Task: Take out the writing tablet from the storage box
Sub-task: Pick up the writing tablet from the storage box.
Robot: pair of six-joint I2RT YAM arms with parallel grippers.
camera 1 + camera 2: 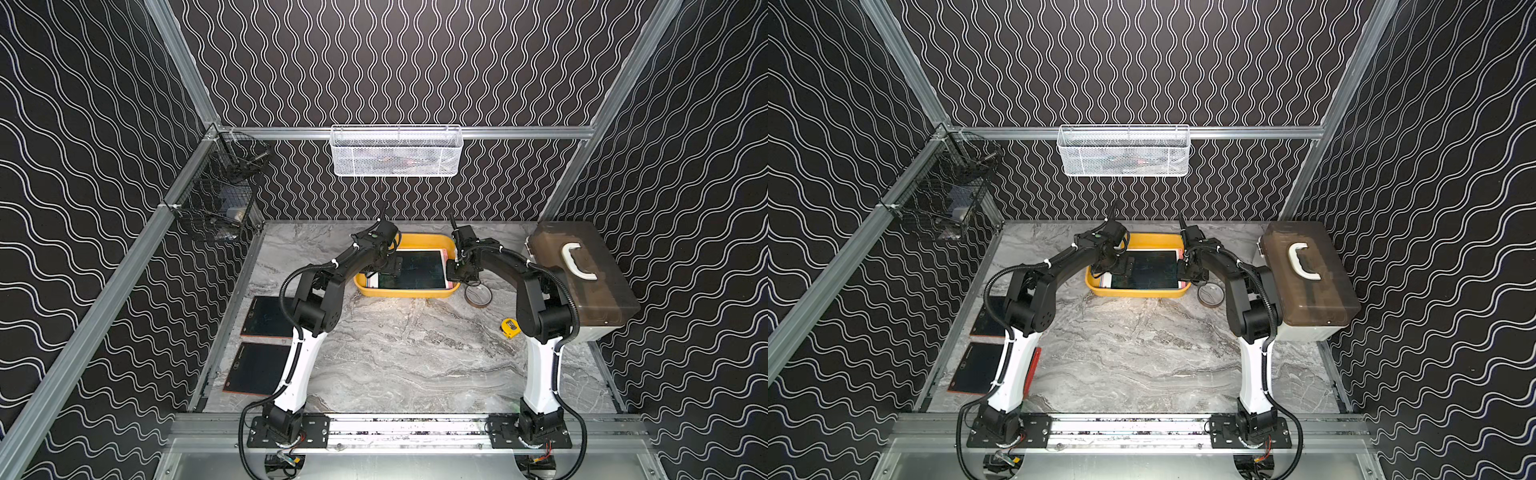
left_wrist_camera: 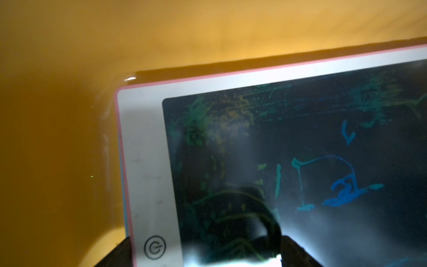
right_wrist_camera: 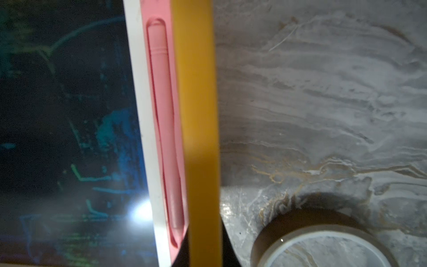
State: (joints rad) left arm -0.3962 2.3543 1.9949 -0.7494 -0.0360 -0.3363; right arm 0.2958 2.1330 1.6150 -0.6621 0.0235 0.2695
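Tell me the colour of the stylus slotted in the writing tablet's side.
Pink slim plastic stylus; shows best in the right wrist view.

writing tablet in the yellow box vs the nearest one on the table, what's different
The boxed writing tablet has a white face and pink edge; the table tablet has a dark face and reddish edge. The boxed one shows coloured scribbles; the table one looks blank. One lies in the storage box, the other on the table. Both are flat rectangles with dark screens.
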